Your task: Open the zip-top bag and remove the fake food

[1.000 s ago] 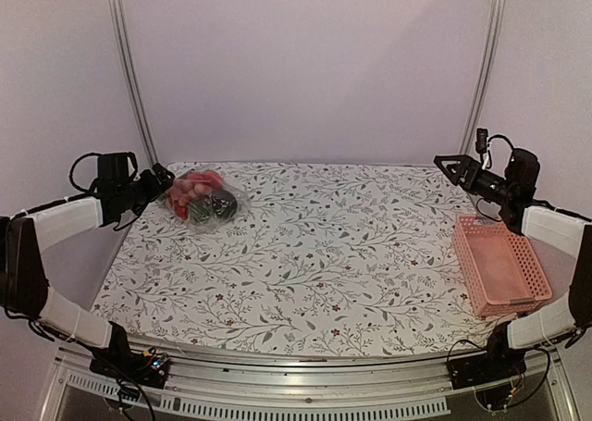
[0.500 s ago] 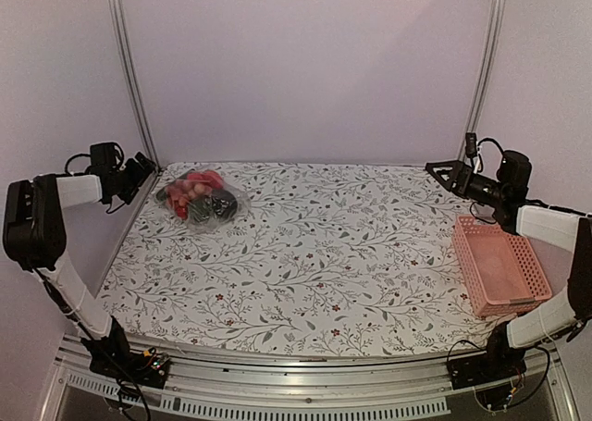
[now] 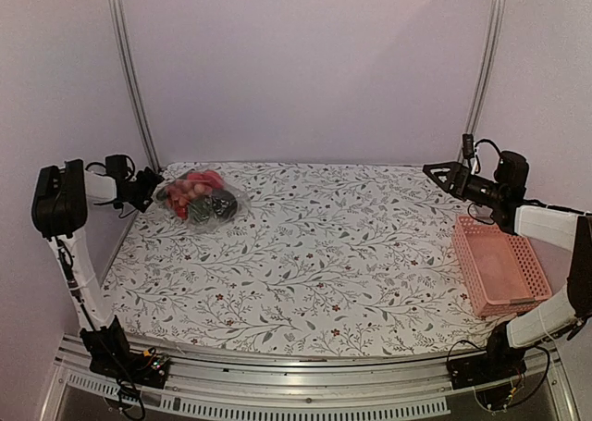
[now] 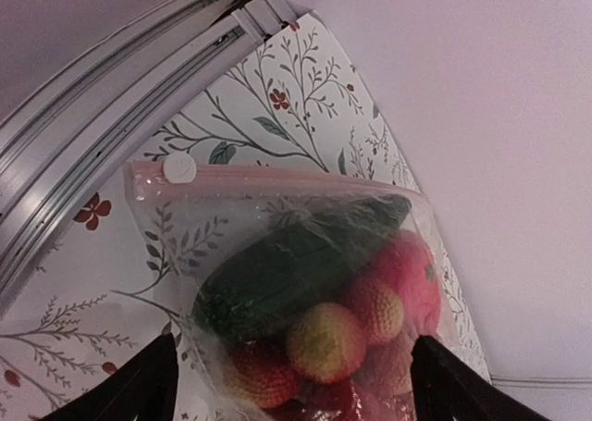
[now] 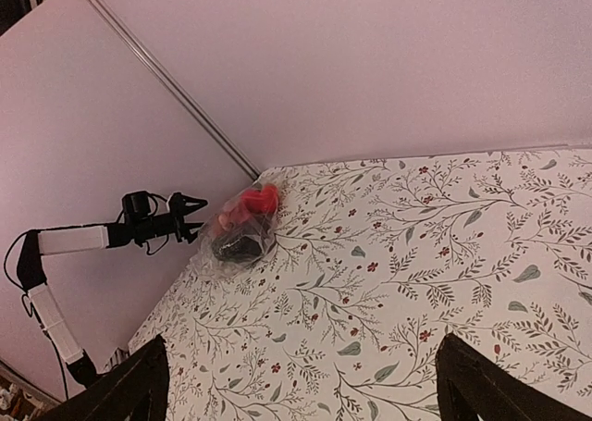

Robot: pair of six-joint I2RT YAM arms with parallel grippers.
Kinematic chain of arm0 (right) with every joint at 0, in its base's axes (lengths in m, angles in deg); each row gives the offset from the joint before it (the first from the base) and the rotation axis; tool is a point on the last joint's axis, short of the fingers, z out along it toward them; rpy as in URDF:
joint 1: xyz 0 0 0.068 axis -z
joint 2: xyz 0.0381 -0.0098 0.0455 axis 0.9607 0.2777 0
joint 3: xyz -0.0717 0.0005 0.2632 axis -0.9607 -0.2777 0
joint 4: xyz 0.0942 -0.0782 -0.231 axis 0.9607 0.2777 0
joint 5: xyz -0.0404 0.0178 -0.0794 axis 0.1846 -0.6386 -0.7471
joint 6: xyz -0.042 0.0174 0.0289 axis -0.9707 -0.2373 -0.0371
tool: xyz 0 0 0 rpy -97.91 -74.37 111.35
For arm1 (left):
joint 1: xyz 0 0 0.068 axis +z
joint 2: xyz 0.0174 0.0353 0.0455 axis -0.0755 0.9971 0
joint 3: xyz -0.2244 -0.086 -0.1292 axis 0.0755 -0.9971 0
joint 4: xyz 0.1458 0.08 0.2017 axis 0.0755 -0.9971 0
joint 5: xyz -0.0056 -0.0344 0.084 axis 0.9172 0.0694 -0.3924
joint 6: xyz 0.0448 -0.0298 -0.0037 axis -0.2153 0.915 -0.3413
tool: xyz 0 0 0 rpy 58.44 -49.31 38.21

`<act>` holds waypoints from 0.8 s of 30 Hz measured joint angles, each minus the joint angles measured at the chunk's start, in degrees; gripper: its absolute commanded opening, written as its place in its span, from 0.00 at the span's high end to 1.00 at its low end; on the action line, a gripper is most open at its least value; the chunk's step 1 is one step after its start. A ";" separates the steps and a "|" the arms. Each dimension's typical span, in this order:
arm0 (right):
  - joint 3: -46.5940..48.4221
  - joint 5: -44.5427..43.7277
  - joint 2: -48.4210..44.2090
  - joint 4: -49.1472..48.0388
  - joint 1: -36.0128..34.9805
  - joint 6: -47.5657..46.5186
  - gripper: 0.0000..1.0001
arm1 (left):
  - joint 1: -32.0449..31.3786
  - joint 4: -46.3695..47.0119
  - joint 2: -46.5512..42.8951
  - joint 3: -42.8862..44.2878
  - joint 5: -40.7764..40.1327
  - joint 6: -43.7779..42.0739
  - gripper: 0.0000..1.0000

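Zip-top bag [image 3: 200,198]: lies at the far-left corner of the floral table [image 3: 314,254], close to the corner post, sealed as far as the left wrist view shows.
Fake food [image 4: 319,301]: all inside the bag. There is a long dark green piece [image 4: 287,271] on top, with red, pink and yellowish bumpy fruits bunched under it.
Pink zip strip [image 4: 277,177]: runs along the bag's far edge in the left wrist view, with a small white tab [image 4: 178,168] at one end.
Left gripper [image 3: 146,186]: fingers spread wide at the bag's left side, pinching nothing; the bulging end of the bag sits between them.
Right gripper [image 3: 440,172]: fingers spread wide and empty, raised near the far-right of the table, well apart from the bag and just beyond the pink mesh basket [image 3: 499,266].
Step in hand: likely getting a first hold on the bag so that the seal can be worked.
Doing it well: close on loose film beside the food, not on the fruits themselves (hard round pieces would squirt away), and leave the strip and tab exposed for the other arm.
Risk: the crinkly bag may slide toward the post if nudged.
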 measured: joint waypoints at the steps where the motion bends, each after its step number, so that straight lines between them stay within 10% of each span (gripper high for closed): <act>1: -0.02 0.02 0.00 0.00 0.00 0.00 0.01 | 0.00 0.07 1.05 0.39 0.15 0.37 0.16; 18: -0.22 0.00 1.92 0.02 0.00 0.11 0.01 | 0.00 -0.02 12.41 10.84 -0.28 4.87 0.24; 24: -0.22 0.00 2.47 0.02 0.00 0.13 0.01 | 0.00 0.00 15.91 15.34 -0.20 6.36 0.49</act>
